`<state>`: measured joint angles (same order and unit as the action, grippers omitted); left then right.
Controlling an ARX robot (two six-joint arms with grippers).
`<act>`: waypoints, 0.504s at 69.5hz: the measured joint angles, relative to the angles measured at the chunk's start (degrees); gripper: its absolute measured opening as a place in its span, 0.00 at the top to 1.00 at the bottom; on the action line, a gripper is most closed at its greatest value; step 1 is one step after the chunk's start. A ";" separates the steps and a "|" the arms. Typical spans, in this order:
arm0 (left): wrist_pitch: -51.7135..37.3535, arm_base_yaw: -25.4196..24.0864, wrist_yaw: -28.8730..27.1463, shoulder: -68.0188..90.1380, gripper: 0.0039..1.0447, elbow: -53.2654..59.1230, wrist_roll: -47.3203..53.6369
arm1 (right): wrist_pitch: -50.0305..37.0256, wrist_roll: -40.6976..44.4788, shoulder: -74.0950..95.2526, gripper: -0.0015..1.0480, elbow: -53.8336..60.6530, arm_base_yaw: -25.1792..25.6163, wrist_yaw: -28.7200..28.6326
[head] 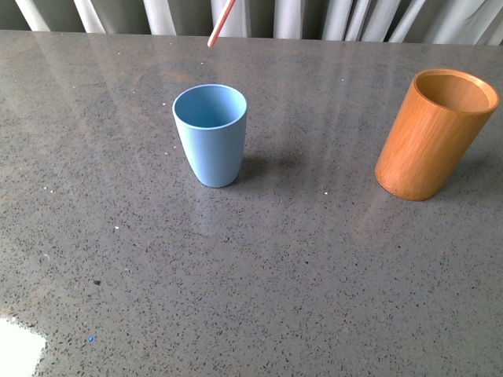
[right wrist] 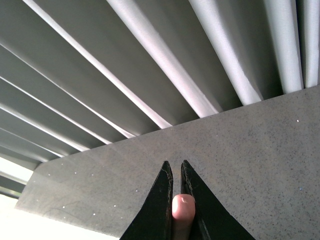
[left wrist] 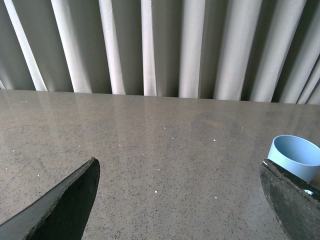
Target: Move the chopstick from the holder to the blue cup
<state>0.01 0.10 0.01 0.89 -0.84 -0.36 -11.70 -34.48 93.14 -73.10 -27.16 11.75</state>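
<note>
The blue cup [head: 210,133] stands upright and empty left of the table's middle; its rim [left wrist: 295,155] also shows in the left wrist view, beside one finger. The orange-brown holder [head: 435,132] stands at the right and looks empty. The pink-red chopstick [head: 221,23] hangs slanted from the top edge of the front view, its lower tip above and behind the blue cup. My right gripper [right wrist: 176,167] is shut on the chopstick's pink end [right wrist: 182,211]. My left gripper [left wrist: 180,167] is open, its dark fingers [left wrist: 65,205] wide apart over bare table.
The grey speckled tabletop [head: 251,283] runs back to a pleated pale curtain [left wrist: 165,45]. A white patch [head: 17,347] lies at the front left corner.
</note>
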 joint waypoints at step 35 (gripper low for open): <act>0.00 0.00 0.00 0.00 0.08 0.00 0.00 | -0.70 7.58 9.90 0.98 -4.81 -2.99 4.20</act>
<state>0.01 0.10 0.01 0.89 -0.84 -0.36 -12.40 -26.89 103.04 -77.91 -30.15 15.94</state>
